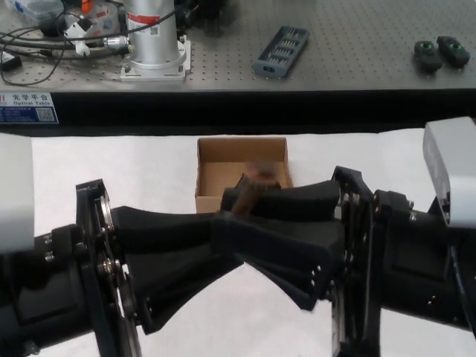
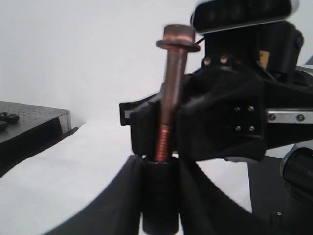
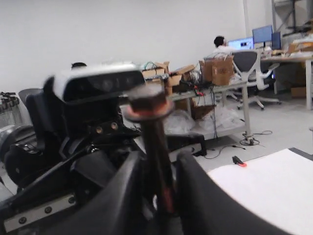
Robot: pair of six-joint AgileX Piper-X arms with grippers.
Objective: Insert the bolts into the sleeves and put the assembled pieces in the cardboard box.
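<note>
The left gripper [image 2: 159, 171] is clenched on a black sleeve [image 2: 159, 205] and holds it upright. The right gripper [image 3: 160, 157] is open around the shaft of a copper-coloured bolt [image 2: 172, 83], with the head up. The threaded end of the bolt sits in the top opening of the sleeve, and most of the shaft stands above it. In the high view the two grippers meet over the white cloth [image 1: 74, 160], just in front of the open cardboard box [image 1: 204, 175]. Behind the cloth stands a metal table [image 1: 357, 67] with many small holes.
</note>
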